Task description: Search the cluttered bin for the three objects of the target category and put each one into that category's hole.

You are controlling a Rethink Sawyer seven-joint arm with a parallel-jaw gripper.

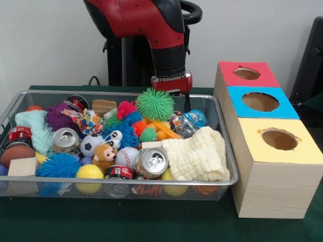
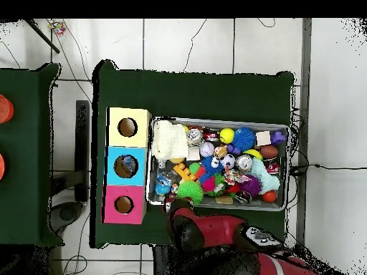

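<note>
A wire mesh bin point(image 1: 228, 151) point(image 2: 289, 172) is filled with toys, balls, cans and cloths. A green spiky ball point(image 1: 155, 104) point(image 2: 190, 190) sits high at the bin's back rim. My gripper point(image 1: 180, 100) hangs right beside and partly behind it. The ball hides whether they touch, and whether the gripper is open or shut. An opened silver can point(image 1: 151, 162) lies at the front. Another can point(image 1: 65, 139) is at the left. A wooden box beside the bin has a red hole point(image 1: 247, 73), a blue hole point(image 1: 260, 102) and a yellow hole point(image 1: 279, 139).
A cream knitted cloth point(image 1: 198, 156) fills the bin's front right corner. A blue spiky ball point(image 1: 58, 165), yellow ball point(image 1: 89, 172), baseball point(image 1: 127, 157), monkey toy point(image 1: 104, 155) and crumpled plastic bottle point(image 1: 189, 122) crowd the rest. Green table cloth point(image 1: 151, 222) lies under everything.
</note>
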